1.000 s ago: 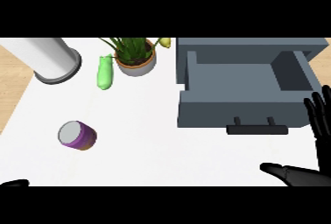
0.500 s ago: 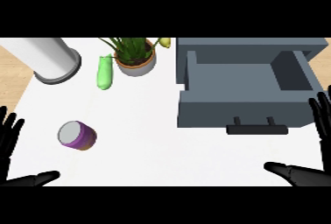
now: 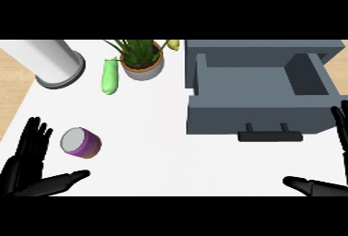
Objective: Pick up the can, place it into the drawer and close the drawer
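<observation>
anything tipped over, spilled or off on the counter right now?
One thing lies on its side: the pale green bottle beside the potted plant. No spill shows. The grey drawer stands open and looks bare inside.

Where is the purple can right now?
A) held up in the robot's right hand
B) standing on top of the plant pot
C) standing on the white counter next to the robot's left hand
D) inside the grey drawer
C: the purple can stands upright on the white counter, just right of the open left hand, and the open drawer has nothing in it.
</observation>
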### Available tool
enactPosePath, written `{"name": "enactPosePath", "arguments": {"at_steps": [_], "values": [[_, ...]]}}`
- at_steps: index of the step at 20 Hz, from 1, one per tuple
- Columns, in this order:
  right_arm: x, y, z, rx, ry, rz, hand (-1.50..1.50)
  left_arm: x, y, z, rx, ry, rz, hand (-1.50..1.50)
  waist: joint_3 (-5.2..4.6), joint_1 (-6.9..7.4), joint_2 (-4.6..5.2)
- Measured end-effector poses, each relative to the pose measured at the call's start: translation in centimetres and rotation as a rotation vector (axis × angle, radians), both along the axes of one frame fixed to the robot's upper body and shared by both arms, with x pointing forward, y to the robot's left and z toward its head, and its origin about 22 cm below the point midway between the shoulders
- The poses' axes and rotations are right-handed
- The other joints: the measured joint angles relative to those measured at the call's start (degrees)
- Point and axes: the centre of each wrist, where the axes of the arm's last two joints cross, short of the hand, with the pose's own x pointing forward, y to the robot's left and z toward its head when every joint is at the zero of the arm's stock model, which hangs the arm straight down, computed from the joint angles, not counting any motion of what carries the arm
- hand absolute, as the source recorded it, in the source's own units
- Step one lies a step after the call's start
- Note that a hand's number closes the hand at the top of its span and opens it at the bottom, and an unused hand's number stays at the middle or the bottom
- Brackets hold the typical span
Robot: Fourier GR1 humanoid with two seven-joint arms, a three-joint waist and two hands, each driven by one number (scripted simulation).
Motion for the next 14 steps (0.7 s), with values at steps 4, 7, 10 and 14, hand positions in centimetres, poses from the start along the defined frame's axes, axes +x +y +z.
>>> {"name": "enactPosePath", "arguments": {"at_steps": [4,7,10,14], "values": [[-0.5,-0.8,0.2,-0.004,0.000,-0.004,-1.50,0.0,0.2,-2.4,0.007,0.014,0.028,-1.50,0.00,-0.02,0.00],[-1.0,-0.7,0.5,-0.007,0.004,-0.003,-1.50,-0.2,0.3,-4.2,0.009,0.026,0.048,-1.50,-0.02,-0.03,-0.02],[-1.0,-1.0,1.4,-0.004,0.005,-0.003,-1.50,-0.4,1.1,-5.8,-0.001,0.037,0.066,-1.50,-0.01,-0.01,0.00],[-1.9,-1.9,1.5,-0.002,0.002,-0.006,-1.50,0.1,1.7,-7.6,-0.005,0.049,0.080,-1.50,-0.01,-0.08,0.00]]}}
